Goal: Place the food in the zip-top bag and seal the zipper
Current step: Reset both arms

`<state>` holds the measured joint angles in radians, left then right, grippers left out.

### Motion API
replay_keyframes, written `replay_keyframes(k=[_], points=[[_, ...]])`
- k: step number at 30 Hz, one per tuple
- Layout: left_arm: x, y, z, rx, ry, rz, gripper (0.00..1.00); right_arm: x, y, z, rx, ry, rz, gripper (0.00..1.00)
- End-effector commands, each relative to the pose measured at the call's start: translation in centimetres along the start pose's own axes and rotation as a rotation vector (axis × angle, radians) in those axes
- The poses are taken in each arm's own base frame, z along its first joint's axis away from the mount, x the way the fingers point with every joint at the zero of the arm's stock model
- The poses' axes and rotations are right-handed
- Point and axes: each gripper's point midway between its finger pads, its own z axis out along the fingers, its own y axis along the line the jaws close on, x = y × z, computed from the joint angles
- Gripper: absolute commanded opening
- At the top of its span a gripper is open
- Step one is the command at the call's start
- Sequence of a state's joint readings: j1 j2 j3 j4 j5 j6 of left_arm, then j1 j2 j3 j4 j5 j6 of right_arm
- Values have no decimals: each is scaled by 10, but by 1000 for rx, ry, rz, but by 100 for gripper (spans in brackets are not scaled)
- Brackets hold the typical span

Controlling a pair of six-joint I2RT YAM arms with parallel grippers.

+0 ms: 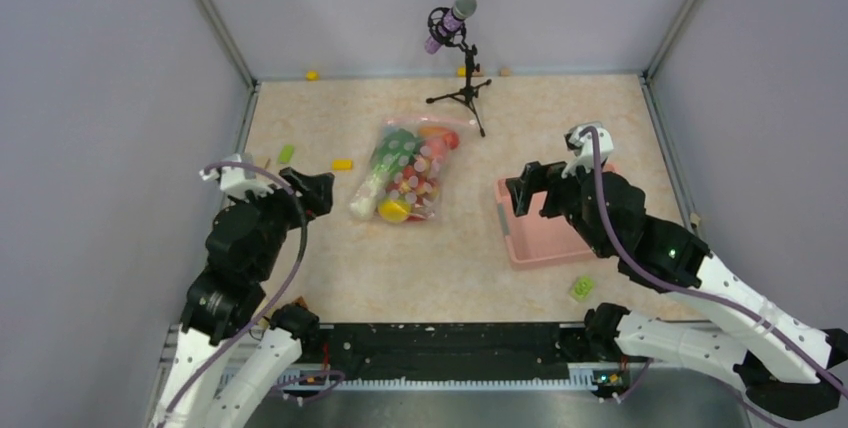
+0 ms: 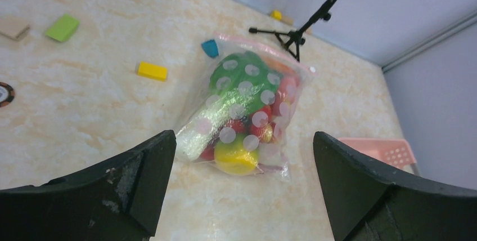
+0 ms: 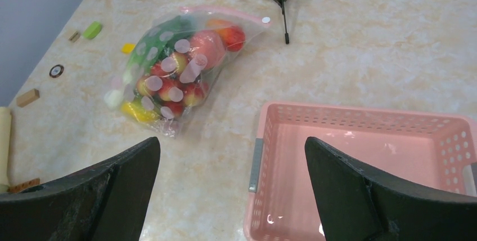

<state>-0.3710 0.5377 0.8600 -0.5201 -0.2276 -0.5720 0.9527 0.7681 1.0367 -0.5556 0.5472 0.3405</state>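
Note:
The zip-top bag [image 1: 408, 173] lies flat mid-table, full of the food: green-white bok choy [image 2: 233, 92], red berries, a pink fruit [image 3: 205, 47] and a yellow fruit [image 2: 236, 157]. Its zipper [image 2: 264, 49] runs along the far edge as a pink strip with the mouth lying flat. My left gripper [image 1: 318, 191] is open and empty, left of the bag and above the table; it also shows in the left wrist view [image 2: 242, 196]. My right gripper [image 1: 525, 188] is open and empty over the left edge of the pink basket [image 1: 540, 238], and shows in the right wrist view [image 3: 233, 190].
A microphone on a black tripod [image 1: 462, 78] stands just behind the bag. Small blocks lie about: yellow [image 1: 343, 163], green [image 1: 286, 153], teal [image 2: 210, 48] by the bag's far corner, and green [image 1: 581, 287] near the front edge. Grey walls enclose the table.

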Motion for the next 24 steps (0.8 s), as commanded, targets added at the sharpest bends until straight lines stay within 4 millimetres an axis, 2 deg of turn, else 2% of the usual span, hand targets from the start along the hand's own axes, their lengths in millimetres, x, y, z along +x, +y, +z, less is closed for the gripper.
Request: replay_keyframes(k=[1,4,8,24], points=[[-30,6,-34,-33,-95,-44,97,-22,-8,-8,42,-45,8,99],[-40,1,-42,-33,-93,-42,97,-19,-3,-6,21,-24,-9,99],[-46,-5,-41,-42,-60,-20,97,-15,5,-3,-14,6,-23,99],[-26,-2,-22,-46,7,28,97,-11,11,4,-18,33,-39,99]])
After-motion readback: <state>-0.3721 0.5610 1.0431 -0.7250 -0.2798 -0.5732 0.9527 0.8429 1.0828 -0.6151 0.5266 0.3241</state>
